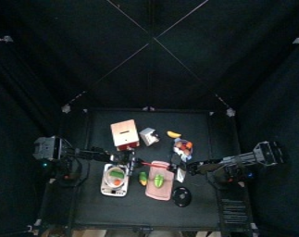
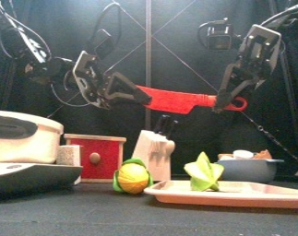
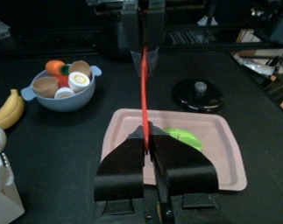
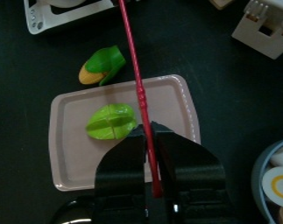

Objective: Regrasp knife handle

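Observation:
A slim red knife hangs level in the air above the table, held at both ends. My right gripper is shut on its handle, the end with a small loop. The other end sits in my shut left gripper. In the left wrist view the knife runs edge-on from my left gripper toward the right arm. The right wrist view shows the knife leaving my right gripper. Below lies the pink board, bearing a green food piece.
A green and orange piece lies beside the board. A blue bowl of food, a banana and a black round lid lie around the board. A white knife block, a red box and a white pot stand at the left.

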`<act>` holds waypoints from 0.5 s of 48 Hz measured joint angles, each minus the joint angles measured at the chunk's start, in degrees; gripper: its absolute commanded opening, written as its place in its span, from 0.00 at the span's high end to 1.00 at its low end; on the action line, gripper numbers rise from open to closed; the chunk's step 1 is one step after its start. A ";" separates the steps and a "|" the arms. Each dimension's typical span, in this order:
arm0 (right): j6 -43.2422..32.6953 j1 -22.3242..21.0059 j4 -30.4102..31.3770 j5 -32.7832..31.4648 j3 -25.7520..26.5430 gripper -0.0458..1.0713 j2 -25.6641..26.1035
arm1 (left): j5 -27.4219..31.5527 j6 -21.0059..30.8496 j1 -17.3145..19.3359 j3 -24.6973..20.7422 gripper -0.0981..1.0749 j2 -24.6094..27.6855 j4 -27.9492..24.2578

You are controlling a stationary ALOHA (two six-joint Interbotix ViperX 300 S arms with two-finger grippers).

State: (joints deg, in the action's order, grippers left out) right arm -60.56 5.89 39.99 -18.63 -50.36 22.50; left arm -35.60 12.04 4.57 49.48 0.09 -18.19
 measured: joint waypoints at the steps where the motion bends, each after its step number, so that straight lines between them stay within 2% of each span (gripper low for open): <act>1: 0.00 0.00 0.00 -0.26 0.09 0.65 0.00 | 0.70 0.00 -0.09 -0.18 0.61 0.09 -0.09; 11: 0.00 0.09 0.62 -1.23 0.44 0.65 0.00 | 6.42 -0.09 -1.14 -2.02 0.61 1.76 -0.18; 24: 0.00 0.09 0.79 -1.23 0.44 0.65 0.00 | 7.38 -0.18 -1.32 -2.29 0.61 1.93 -0.18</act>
State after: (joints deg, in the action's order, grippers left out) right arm -60.56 5.98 40.78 -19.86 -49.92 22.50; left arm -28.21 11.87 3.25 47.20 2.02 -18.37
